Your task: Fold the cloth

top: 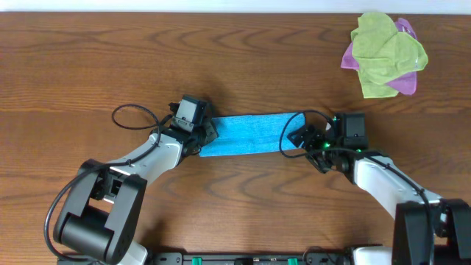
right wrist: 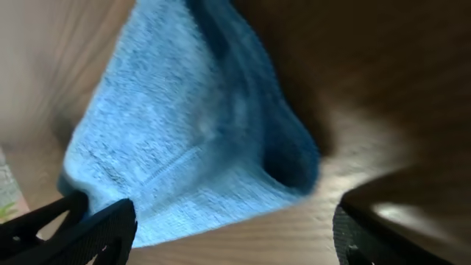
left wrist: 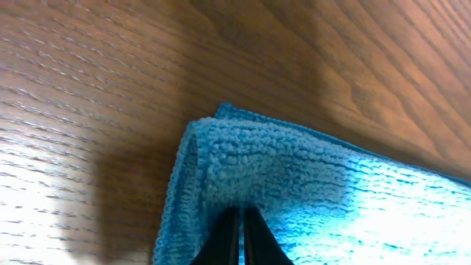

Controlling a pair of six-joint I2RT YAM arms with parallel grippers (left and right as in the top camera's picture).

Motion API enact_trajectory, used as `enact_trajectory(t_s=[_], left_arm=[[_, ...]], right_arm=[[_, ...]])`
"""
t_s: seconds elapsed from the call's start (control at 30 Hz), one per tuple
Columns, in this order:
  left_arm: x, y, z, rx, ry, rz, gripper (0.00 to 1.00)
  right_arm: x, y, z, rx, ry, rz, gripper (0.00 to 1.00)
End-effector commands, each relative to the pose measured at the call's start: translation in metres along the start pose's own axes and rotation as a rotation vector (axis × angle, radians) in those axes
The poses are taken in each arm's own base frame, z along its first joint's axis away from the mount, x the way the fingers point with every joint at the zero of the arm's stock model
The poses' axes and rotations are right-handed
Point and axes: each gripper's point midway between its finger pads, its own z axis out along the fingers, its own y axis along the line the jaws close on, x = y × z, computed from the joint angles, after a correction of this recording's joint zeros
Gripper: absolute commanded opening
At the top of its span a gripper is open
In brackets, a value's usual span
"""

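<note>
The cloth lies mid-bench as a long narrow strip, apparently already doubled over: the left wrist view shows a rounded folded edge. At its left end the left pincer is fully closed, nipping the terry. I judge this an anchor, or a hold for carrying that end across. The right pincer is spread wide with nothing held. The strip's right end sits between its fingers, placed, I judge, to close on it for the next fold. The lime-green cloth and purple-pink cloth are heaped far right, well apart and not involved.
</note>
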Motion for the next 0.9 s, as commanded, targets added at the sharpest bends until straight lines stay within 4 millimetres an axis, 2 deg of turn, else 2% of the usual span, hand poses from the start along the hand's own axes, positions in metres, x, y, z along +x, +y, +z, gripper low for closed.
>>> enact_trajectory(t_s=[0.0,0.33,0.47,0.87], left_arm=[[-0.005,0.001,0.003,-0.027,-0.016,0.024,0.06],[0.002,0.010,0.007,-0.058,0.012,0.021,0.06],[0.009,0.019,0.011,-0.090,0.044,0.018,0.06],[0.009,0.019,0.011,-0.091,0.044,0.017,0.05]], right_arm=[[0.008,-0.005,0.012,0.030,0.023,0.029,0.86],[0.011,-0.026,0.028,0.134,0.003,0.033,0.86],[0.008,-0.031,0.028,0.158,-0.020,0.032,0.84],[-0.010,-0.045,0.024,0.242,-0.127,0.021,0.71]])
